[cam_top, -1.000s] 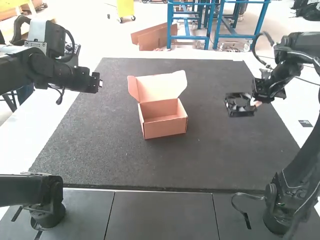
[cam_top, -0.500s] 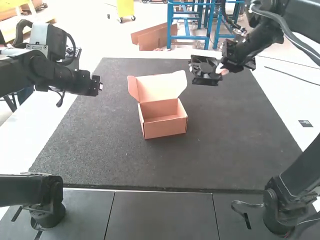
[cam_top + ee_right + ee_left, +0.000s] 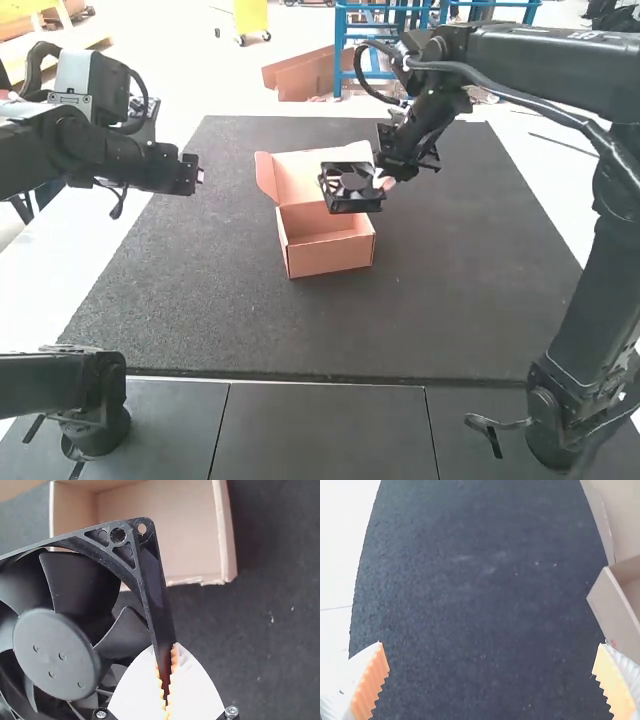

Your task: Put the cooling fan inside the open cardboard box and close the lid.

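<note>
Overhead, grips the cooling fan [image 3: 350, 190] by its frame edge in clamped right fingers [image 3: 388, 180], above the open cardboard box [image 3: 330, 250]. Left wrist: holds left fingers [image 3: 367, 680] wide, empty, near the box. Right wrist: should level the fan over the cavity, then lower before releasing.

Black jointed arms [image 3: 95, 150] with looping cables [image 3: 372, 75]; the left pincer [image 3: 486, 680] has white ribbed fingers [image 3: 627, 666], serrated orange pads [image 3: 367, 682].
</note>
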`<action>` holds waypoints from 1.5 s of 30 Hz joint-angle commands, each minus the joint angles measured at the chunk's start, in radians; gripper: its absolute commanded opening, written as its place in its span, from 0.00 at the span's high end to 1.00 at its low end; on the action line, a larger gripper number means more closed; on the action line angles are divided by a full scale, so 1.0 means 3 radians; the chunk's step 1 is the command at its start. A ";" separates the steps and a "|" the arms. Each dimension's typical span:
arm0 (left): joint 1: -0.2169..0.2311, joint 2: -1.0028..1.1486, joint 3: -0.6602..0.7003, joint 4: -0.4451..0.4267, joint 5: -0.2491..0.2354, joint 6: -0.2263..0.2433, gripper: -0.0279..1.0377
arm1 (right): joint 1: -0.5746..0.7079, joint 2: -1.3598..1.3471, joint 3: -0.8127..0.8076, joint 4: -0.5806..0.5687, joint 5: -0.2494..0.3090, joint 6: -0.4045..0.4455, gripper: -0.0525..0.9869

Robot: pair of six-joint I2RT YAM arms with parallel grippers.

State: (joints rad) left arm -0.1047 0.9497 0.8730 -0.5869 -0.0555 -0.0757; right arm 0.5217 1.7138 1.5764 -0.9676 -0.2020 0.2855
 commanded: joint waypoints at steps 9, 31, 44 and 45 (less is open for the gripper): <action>0.0022 -0.0077 -0.0011 -0.0002 0.0016 -0.0019 0.07 | 0.0204 0.0551 0.0421 0.0188 0.0055 0.0056 0.96; 0.0022 -0.0077 0.0045 0.0029 0.0016 -0.0019 0.07 | 0.0199 0.1436 0.0789 0.0362 0.0198 -0.0067 0.83; -0.0004 0.0066 0.0045 0.0192 0.0021 -0.0024 0.07 | -0.0103 0.1339 0.1413 0.0459 -0.0288 -0.0026 0.07; -0.0004 0.0102 0.0045 0.0213 0.0021 -0.0024 0.07 | -0.0138 0.1247 0.1413 0.0500 -0.0283 -0.0042 0.07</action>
State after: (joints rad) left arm -0.1051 0.9588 0.8726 -0.5377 -0.0555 -0.0757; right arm 0.5175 2.1624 1.9766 -0.8326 -0.2344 0.2703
